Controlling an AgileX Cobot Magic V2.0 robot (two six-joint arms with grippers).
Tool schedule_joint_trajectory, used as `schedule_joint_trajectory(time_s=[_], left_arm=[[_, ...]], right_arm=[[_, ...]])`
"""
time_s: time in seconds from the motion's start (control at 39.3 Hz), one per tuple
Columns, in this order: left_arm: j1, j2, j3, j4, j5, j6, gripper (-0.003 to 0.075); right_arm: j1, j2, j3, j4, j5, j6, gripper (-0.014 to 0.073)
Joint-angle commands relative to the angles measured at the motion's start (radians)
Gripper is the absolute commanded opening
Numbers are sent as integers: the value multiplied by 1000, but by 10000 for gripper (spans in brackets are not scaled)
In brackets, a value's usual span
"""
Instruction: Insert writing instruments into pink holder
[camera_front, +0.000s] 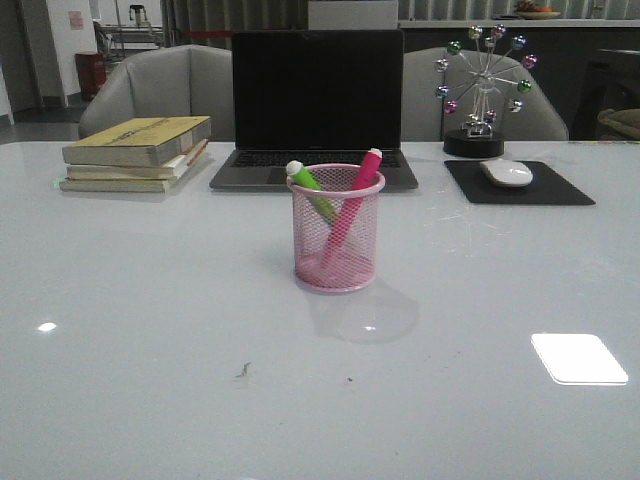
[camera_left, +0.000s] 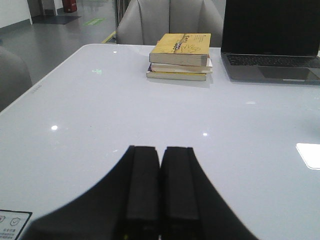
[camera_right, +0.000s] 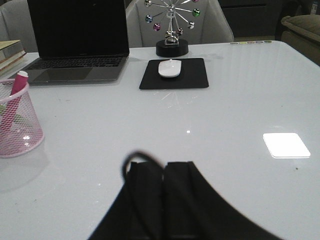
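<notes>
At table centre we count one pink holder (camera_front: 338, 240) containing two markers, one green (camera_front: 311, 187) and one pink (camera_front: 352, 204), both leaning with caps above the rim. Behind stand one laptop (camera_front: 316, 105), three stacked books (camera_front: 136, 152), one mouse (camera_front: 506, 172) on a mat (camera_front: 518, 183), and one wheel ornament (camera_front: 482, 90). We find the left gripper (camera_left: 160, 192) and right gripper (camera_right: 164, 197) pressed together, empty, well apart from the holder.

Two markers stand in one pink cup (camera_front: 338, 240): one green marker (camera_front: 311, 188), one pink marker (camera_front: 352, 196). Behind the cup: one laptop (camera_front: 316, 100), three stacked books (camera_front: 137, 152), one mouse (camera_front: 506, 172), one mouse pad (camera_front: 560, 186), one ferris-wheel ornament (camera_front: 482, 88).
</notes>
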Motion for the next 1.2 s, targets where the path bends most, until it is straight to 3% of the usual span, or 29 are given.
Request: schedule_joint_trajectory(time_s=[0.0,0.23,0.48,1.17], left_arm=[[3,-23,5,-28,-163,-1,92],[1,-23,16,-40,-190,-1,92],[-93,-23,16,-40,-188,-1,92],[-94,-21,16,-41,-188,-1,92]], right_arm=[[2,-20,1,-11,-82,-8,25],[2,-20,1,-11,-82,-8,25],[2,-20,1,-11,-82,-8,25],[2,-20,1,-11,-82,-8,52]])
